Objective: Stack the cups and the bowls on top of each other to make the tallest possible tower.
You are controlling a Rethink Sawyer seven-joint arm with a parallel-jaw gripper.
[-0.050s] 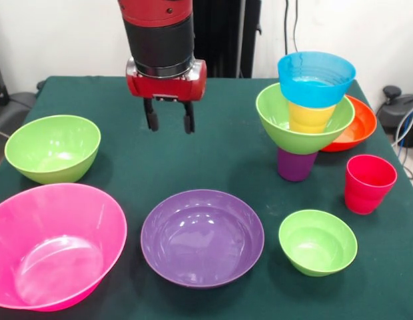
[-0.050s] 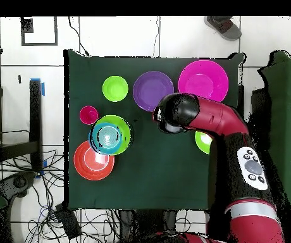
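Note:
The tower [image 1: 306, 113] stands at the right: a purple cup [image 1: 296, 165] at the base, a lime green bowl [image 1: 301, 127], a yellow-orange cup [image 1: 311, 117] and a blue bowl [image 1: 316, 79] on top; from above the tower [image 2: 110, 135] shows as nested rings. A red cup [image 1: 368, 183] stands upright to its right. My gripper [image 1: 170, 123] hangs open and empty above the table's middle, left of the tower. On the table lie a wide purple bowl [image 1: 202, 237], a large hot pink bowl [image 1: 53, 245], a lime green bowl [image 1: 52, 148] at left and a small lime green bowl [image 1: 318, 241].
An orange-red bowl [image 1: 356, 124] lies behind the tower, partly hidden by it. In the overhead view my arm [image 2: 198, 117] covers most of one green bowl [image 2: 202, 143]. A person's shoe [image 2: 222, 26] shows on the floor beyond the table's [image 2: 154, 177] far edge.

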